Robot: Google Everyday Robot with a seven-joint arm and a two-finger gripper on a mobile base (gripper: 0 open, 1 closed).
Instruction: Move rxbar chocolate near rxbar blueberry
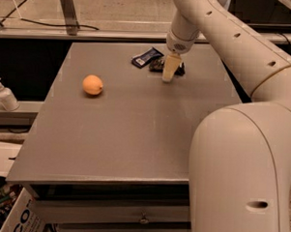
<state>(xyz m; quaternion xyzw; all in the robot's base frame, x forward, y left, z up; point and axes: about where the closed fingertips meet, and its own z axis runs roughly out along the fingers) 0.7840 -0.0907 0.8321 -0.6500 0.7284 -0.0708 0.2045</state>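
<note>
The rxbar chocolate [178, 68], a dark black-brown wrapper, lies flat at the far middle of the grey table [135, 137]. My gripper hides part of it. The rxbar blueberry [147, 57], a shorter navy wrapper with a white patch, lies just to its left, and the two almost touch. My gripper [169, 75] hangs from the cream arm and points down, right at the chocolate bar's near edge and over its middle. It does not visibly hold anything.
An orange [92, 84] sits on the left part of the table. A white pump bottle [5, 95] stands on a ledge off the table's left side. My arm's large cream body [239, 175] fills the right foreground. Drawers [141, 217] are below the front edge.
</note>
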